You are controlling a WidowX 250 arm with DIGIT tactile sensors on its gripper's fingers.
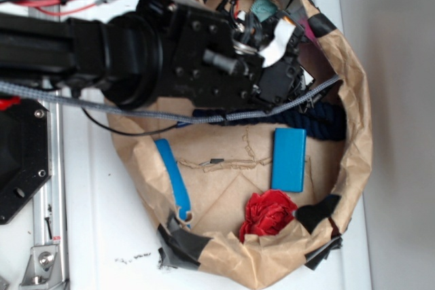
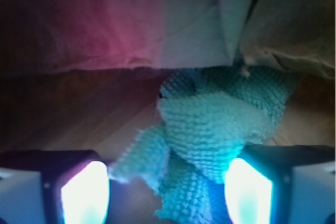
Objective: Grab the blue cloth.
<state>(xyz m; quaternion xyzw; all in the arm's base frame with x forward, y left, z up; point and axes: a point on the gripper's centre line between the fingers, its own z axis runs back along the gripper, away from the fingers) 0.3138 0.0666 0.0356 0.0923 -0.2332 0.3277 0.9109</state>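
The claw stands wide, its two fingers lit at the bottom of the wrist view, with the blue cloth bunched between them and reaching out ahead toward the paper wall. The cloth's lower folds lie in the gap, not pinched. From outside, the cloth peeks out past the arm at the far rim of the brown paper bowl.
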